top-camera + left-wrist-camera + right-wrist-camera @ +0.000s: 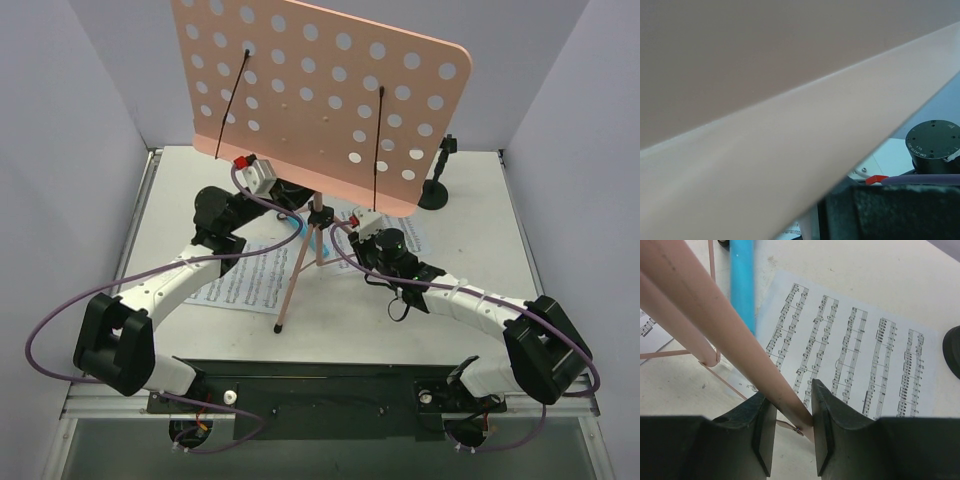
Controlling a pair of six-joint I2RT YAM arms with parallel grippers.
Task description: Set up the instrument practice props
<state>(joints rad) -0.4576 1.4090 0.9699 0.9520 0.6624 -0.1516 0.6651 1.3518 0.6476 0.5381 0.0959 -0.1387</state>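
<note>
Nearest the bases, we saw one sheet-music page (240,285) lying flat at 8 o'clock from the tripod. The right gripper (790,405) was clamped on a pink tripod leg (740,340) of the music stand (320,110), over the second page (860,360). The blue microphone (742,285) was at its 9 o'clock. The left gripper (255,175) was at the stand's lower lip; we could not tell its jaws. Farthest, at 1 o'clock, the black mic stand (437,185) stood upright.

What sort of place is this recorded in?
Probably a lab robot cell: plain grey walls box in a white table, with a black mounting plate at its near edge.
</note>
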